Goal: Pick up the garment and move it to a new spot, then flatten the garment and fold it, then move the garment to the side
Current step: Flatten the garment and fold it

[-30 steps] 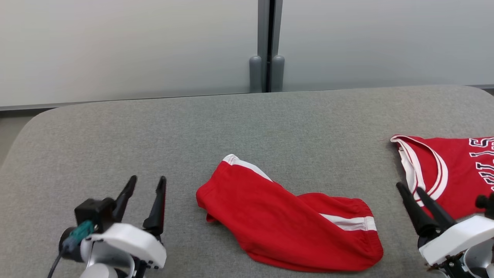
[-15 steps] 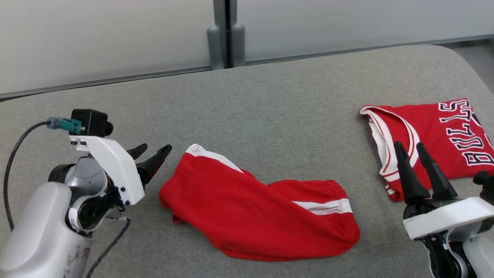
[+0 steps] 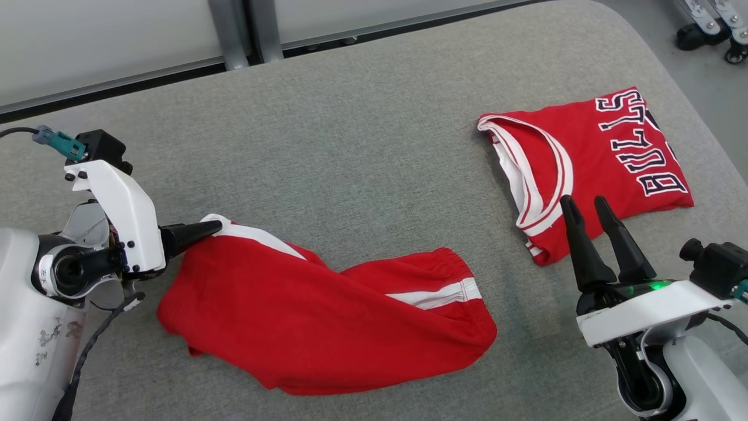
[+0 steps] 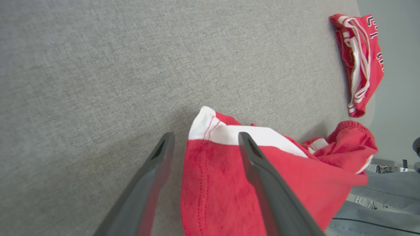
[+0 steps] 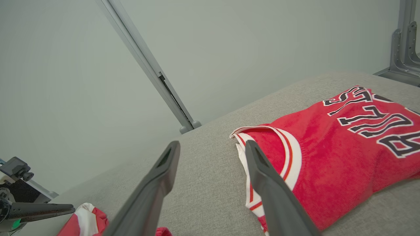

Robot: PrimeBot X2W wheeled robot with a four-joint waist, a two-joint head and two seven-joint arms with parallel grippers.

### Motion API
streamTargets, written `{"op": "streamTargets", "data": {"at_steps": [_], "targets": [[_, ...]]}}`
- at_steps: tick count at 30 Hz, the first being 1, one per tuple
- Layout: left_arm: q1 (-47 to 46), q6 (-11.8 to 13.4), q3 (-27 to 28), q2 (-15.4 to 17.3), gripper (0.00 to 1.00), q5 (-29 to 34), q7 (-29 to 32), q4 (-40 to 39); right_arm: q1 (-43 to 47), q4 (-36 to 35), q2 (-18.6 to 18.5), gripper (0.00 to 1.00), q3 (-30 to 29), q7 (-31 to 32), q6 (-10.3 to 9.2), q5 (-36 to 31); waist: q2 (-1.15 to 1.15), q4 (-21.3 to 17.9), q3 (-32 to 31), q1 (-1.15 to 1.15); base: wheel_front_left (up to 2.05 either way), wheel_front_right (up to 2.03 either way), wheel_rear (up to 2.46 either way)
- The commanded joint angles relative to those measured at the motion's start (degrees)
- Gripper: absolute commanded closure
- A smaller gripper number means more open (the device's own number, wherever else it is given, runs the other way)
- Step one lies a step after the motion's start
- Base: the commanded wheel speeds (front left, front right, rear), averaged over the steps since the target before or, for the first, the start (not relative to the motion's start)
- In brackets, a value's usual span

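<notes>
On the grey tabletop [image 3: 374, 117], head view: the red shorts [image 3: 304, 316] lie crumpled near the front edge, left of centre. A folded red jersey [image 3: 590, 152] lies well apart at the right. The left end effector [image 3: 204, 230] is laid low at the white-striped corner of the shorts. The right end effector [image 3: 582, 204] hangs over the jersey's near corner with its fingers spread and nothing between them.

Left wrist view: the fingers stand wide apart and straddle the white-striped hem [image 4: 210, 126]. One finger is over the bare cloth of the tabletop, the other over the red fabric. The hem sits in the gap and nothing is gripped; whether a finger touches the fabric cannot be told.

Right wrist view: the fingers are parted and empty, and the jersey lies beyond the right-hand finger.

Assessment: the step in hand is the first pick-up, taking the shorts as the garment. The next move calls for closing the left fingers on the hem corner before any lift. A shallow bite risks the fabric slipping free.
</notes>
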Motion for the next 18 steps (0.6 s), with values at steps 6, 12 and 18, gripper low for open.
{"op": "streamTargets", "data": {"at_steps": [6, 12, 18], "targets": [[-3.19, 0.84, 0.02, 0.69, 0.00, -1.41, 3.54, 3.84, -1.96, 1.21, -0.23, 0.00, 1.38, -1.22, 0.04, 1.12, 0.00, -2.85, 2.10, 0.00, 0.00, 0.00, 0.00], [-4.24, 0.52, -0.74, 0.92, 0.60, -0.36, 3.52, 5.62, -2.36, 2.23, -0.48, 0.00, 1.87, -1.80, 0.04, 1.66, 0.00, -2.93, 2.55, 0.00, 0.00, 0.00, 0.00], [-5.67, 0.31, -1.89, 0.50, 0.00, 0.92, 2.36, 7.42, -3.46, 2.73, -0.70, 0.00, 2.66, -1.98, 0.04, 1.98, 0.00, -1.64, 3.15, 0.00, 0.00, 0.00, 0.00]]}}
